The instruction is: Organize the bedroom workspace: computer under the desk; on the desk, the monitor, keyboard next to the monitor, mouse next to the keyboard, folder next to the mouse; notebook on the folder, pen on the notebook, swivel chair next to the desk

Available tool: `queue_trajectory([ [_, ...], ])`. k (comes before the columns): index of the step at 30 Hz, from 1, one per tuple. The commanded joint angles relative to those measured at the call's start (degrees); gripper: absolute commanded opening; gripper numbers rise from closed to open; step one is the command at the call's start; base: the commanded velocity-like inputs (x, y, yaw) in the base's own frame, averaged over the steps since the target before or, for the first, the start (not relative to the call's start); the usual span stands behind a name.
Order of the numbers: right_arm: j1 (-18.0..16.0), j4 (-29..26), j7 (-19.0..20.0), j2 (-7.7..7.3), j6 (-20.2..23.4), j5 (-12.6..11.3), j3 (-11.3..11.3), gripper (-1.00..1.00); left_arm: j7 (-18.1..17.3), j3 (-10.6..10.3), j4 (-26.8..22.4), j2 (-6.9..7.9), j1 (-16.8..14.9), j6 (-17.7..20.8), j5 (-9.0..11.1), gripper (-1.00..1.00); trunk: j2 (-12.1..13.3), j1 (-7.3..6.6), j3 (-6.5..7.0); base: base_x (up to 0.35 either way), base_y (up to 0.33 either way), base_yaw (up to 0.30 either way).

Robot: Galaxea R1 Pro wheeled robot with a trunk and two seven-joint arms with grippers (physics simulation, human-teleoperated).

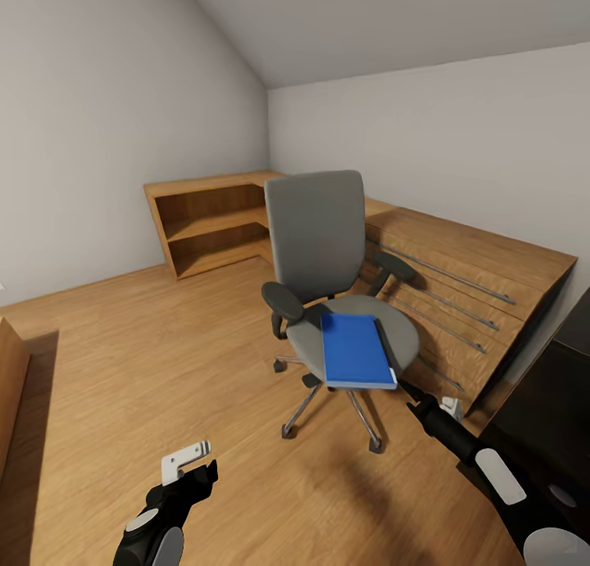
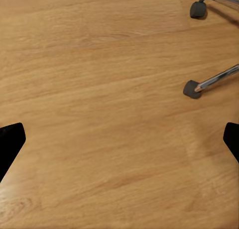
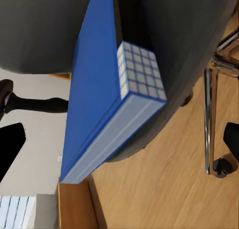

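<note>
Two sets of jaws were open and empty when I looked. The right gripper (image 1: 447,405) had its jaws spread wide, just short of the near corner of the thick bright blue folder with white edges (image 1: 356,350); in the right wrist view that corner (image 3: 141,72) sat between the two dark fingertips (image 3: 10,147) with nothing yet pinched. The left gripper (image 1: 190,461) hung low over the oak plank floor (image 1: 147,369), jaws equally parted, with only two chair castors (image 2: 191,88) ahead of it.

The folder lay flat on the seat of the grey padded swivel chair with black armrests and a chrome star base (image 1: 319,246), overhanging the front edge slightly. Beside my right arm I could make out the dark edge of the black bench (image 1: 549,394); behind the chair stood an oak shelf unit (image 1: 215,222) and an oak drawer chest (image 1: 467,279).

My worry was the castors: I judged that any push along the seat would roll or spin the chair away. A pinch on one corner alone might also let the folder droop and slip out.
</note>
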Motion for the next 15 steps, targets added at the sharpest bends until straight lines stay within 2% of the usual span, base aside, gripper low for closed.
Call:
queue_trajectory([
  [1,-0.03,0.00,0.24,0.01,0.49,-0.42,-0.12,1.00,0.56,-0.07,-0.06,0.01,-0.04,0.09,0.60,1.00,-0.44,0.22,-0.24,0.000,0.000,0.000],
  [13,-0.03,0.04,1.07,-0.07,0.49,-0.37,-0.17,1.00,0.56,-0.07,0.00,0.01,-0.04,0.07,0.60,1.00,-5.25,2.85,-2.39,0.000,0.000,0.000],
  [15,-0.03,0.05,1.08,-0.07,0.49,-0.37,-0.15,1.00,0.56,-0.07,0.01,0.01,-0.04,0.09,0.60,1.00,-5.25,2.85,-2.39,0.000,0.000,0.000],
])
